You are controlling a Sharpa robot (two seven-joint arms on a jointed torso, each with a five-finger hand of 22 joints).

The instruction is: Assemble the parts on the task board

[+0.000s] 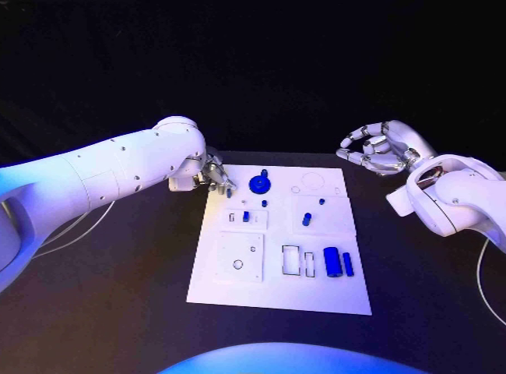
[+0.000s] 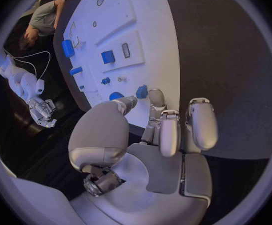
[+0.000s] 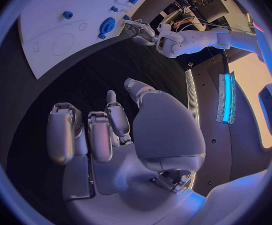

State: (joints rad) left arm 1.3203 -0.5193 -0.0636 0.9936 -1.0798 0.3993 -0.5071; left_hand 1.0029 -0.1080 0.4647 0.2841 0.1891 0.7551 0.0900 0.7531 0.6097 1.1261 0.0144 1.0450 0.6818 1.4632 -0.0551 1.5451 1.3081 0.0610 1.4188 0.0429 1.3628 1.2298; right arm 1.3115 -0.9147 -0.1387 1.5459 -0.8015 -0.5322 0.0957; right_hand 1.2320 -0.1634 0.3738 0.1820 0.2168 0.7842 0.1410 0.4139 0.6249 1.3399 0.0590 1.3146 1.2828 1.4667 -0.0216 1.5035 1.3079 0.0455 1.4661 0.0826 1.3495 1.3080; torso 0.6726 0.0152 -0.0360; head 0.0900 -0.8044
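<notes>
A black table (image 1: pixel 107 304) carries the white task board (image 1: pixel 278 292), a long plate running from its far middle toward the near side. The robot's left arm (image 1: pixel 96 175) reaches in from the left, its left hand (image 1: pixel 212 175) poised at the board's far-left corner, fingers slightly apart and extended toward the plate, holding nothing; the left wrist view shows the fingertips (image 2: pixel 156 97) just over the board's edge, beside a blue part. The right arm (image 1: pixel 466 204) comes in from the right, its right hand (image 1: pixel 377 149) raised off the board's far-right corner, well apart from the plate, fingers curled loosely inward around nothing. On the board, a blue gear (image 1: pixel 260 185) sits at the far end near the left hand, two blue cylinders (image 1: pixel 339 262) lie side by side at the near right, and a small blue peg (image 1: pixel 307 219) and a smaller blue block (image 1: pixel 247 216) stand mid-board.
</notes>
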